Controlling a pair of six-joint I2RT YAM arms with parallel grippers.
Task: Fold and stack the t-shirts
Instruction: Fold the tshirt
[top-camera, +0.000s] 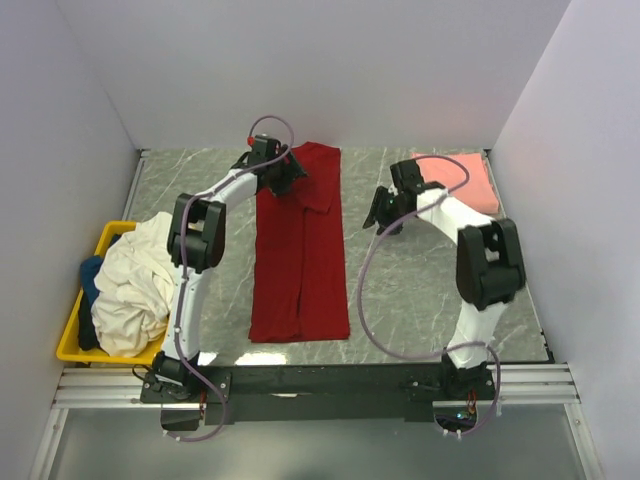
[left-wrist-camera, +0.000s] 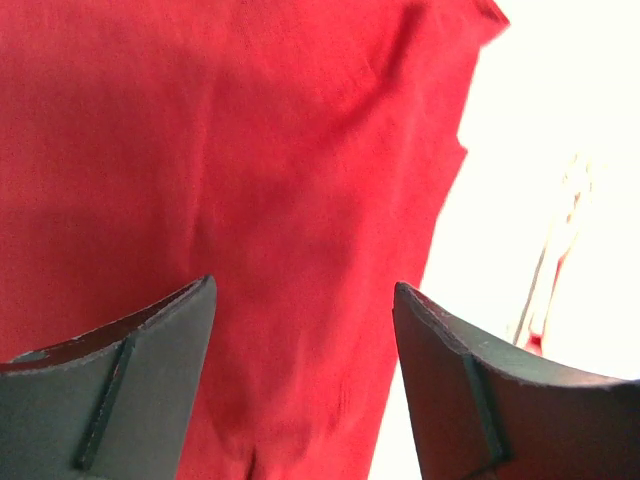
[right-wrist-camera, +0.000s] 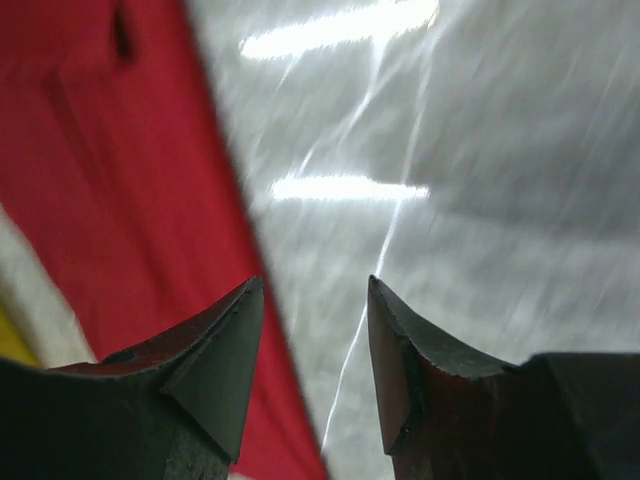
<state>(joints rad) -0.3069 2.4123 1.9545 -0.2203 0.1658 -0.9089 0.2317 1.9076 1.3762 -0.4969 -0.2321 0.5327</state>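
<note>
While two shirts wait in the bin, one looks finished and one is halfway folded.
Over on the left, the yellow bin (top-camera: 68, 345) holds the cream-white shirt (top-camera: 130, 285) heaped over the blue shirt (top-camera: 90, 275), both unfolded, so that's work to come. In the centre, the dark red shirt (top-camera: 300, 270) lies as a long narrow strip with its sides turned in. By my reckoning it's not yet folded across its length. The left gripper (top-camera: 283, 172) hangs over its far end, jaws spread wide with nothing between them. Moving right, the right gripper (top-camera: 385, 212) hovers above bare table (top-camera: 410, 300) near the strip, jaws apart and empty. In the far right corner, the salmon-pink shirt (top-camera: 475, 180) sits folded flat, seemingly the start of the stack.
</note>
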